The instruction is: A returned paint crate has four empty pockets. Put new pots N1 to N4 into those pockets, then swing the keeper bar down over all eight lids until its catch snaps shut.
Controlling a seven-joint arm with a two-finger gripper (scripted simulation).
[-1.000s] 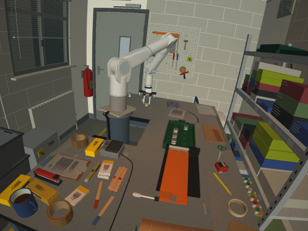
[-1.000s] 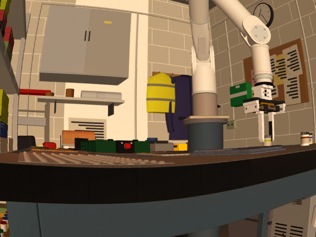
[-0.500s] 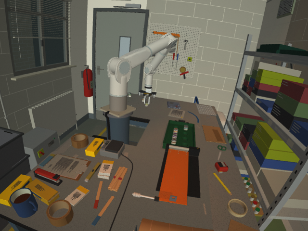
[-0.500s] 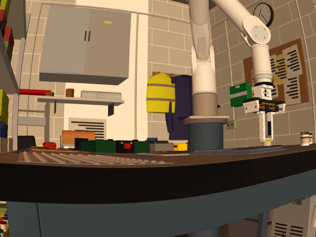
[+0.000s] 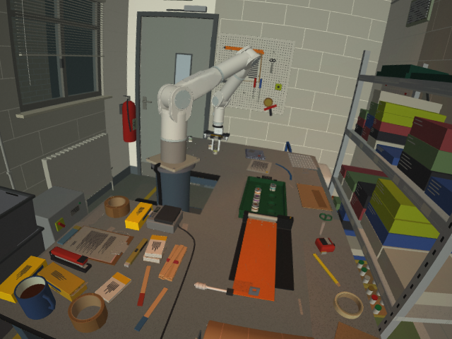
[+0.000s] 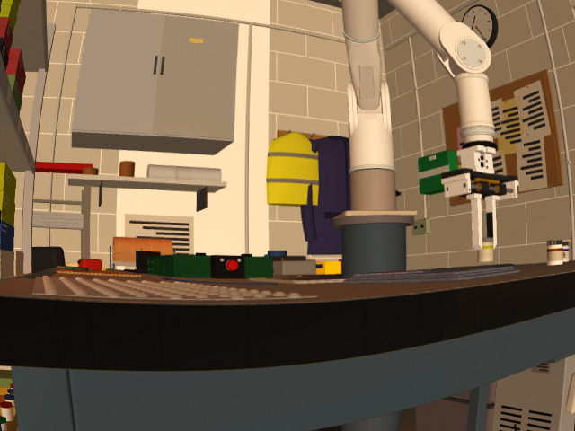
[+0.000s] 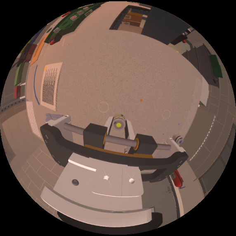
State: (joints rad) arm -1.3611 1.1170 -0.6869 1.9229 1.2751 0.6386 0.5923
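Observation:
My gripper (image 6: 484, 244) is at the far end of the bench, clamped around a small yellow-lidded paint pot (image 7: 118, 124) whose base sits just above the benchtop (image 5: 215, 149). Two more new pots (image 6: 556, 251) stand further along that far edge. The green crate (image 5: 263, 197) lies mid-bench, well away from me. It holds a row of pots (image 5: 256, 199) along its left side and one pot (image 5: 272, 187) at its far right. Other pockets on the right are empty. The orange keeper bar (image 5: 257, 255) lies swung open, flat on the bench in front of the crate.
Behind the work a pegboard (image 5: 257, 74) of tools hangs on the block wall beside a door. The arm's pedestal (image 5: 174, 182) stands left of the crate. Shelving (image 5: 401, 175) with boxes lines the right edge. Papers (image 5: 259, 166), a scale, tape rolls and boxes are scattered around.

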